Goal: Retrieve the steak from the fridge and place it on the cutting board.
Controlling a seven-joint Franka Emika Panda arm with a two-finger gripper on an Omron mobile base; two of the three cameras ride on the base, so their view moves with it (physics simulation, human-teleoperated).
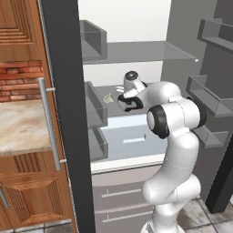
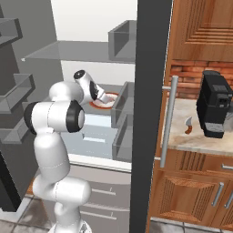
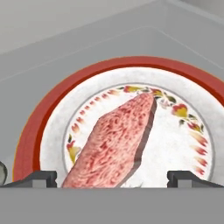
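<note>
The steak (image 3: 114, 139), a pinkish-red slab with paler streaks, lies on a red-rimmed white plate (image 3: 52, 105) on a grey shelf inside the open fridge (image 1: 136, 52). My gripper (image 3: 113, 178) is open and hovers close over the steak's near end, one dark fingertip (image 3: 41, 177) on each side of it and neither touching it. From the right base view the arm reaches into the fridge (image 2: 68, 50), the hand just above the plate (image 2: 109, 102). The cutting board is out of view.
A small pale beige lump (image 1: 108, 98) sits on the same shelf, left of the hand. Grey door bins (image 1: 95, 111) flank the opening, with a pale drawer (image 1: 132, 136) below. A black coffee machine (image 2: 214, 104) stands on the marbled counter (image 2: 191, 136) to the right.
</note>
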